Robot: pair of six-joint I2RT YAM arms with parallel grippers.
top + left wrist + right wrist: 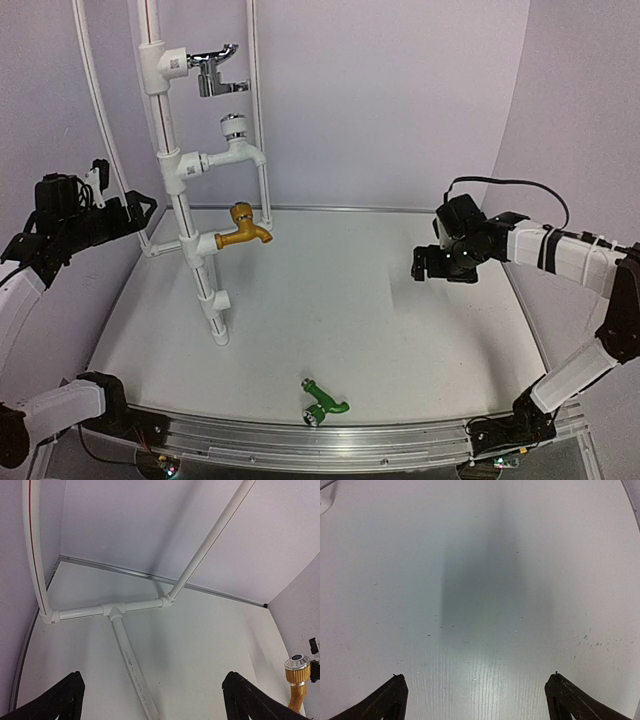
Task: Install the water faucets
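By the front rail [400, 446], green tap [326, 403], its knob [312, 418] indistinct

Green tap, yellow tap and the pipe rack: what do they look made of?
Green tap: likely plastic, glossy even green; its knob end looks silvery, metal or plated. Yellow tap: brass-like, golden sheen, could be coated. Pipe rack: matte white plastic pipe with moulded tee fittings.

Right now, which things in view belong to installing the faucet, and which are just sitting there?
For the job:
- green tap, lying loose, not mounted
- white pipe stand
- its lowest fitting, which looks empty

Not in play:
- chrome tap, already on the stand
- white tap, already on the stand
- brass tap, already on the stand
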